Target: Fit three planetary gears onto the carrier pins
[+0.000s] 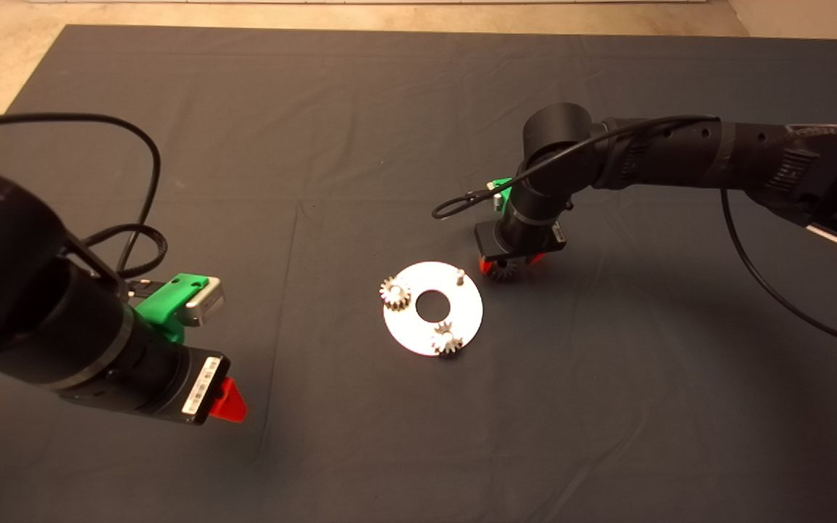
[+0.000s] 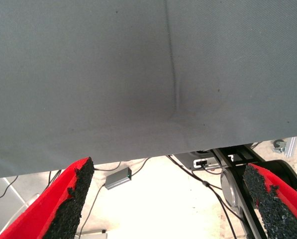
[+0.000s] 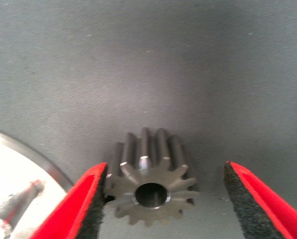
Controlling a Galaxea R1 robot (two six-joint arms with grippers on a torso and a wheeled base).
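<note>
Gear (image 3: 150, 186) lies between the open right pincer's (image 3: 163, 199) pads, touching one.

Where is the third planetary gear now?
On the mat between the right gripper's open fingers, the third gear lies right of the carrier disc, near its bare pin.

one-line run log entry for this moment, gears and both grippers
gears on pins: two of three | third gear: on mat beside disc | free pin | right gripper: open around third gear | left gripper: open, idle lower left
</note>
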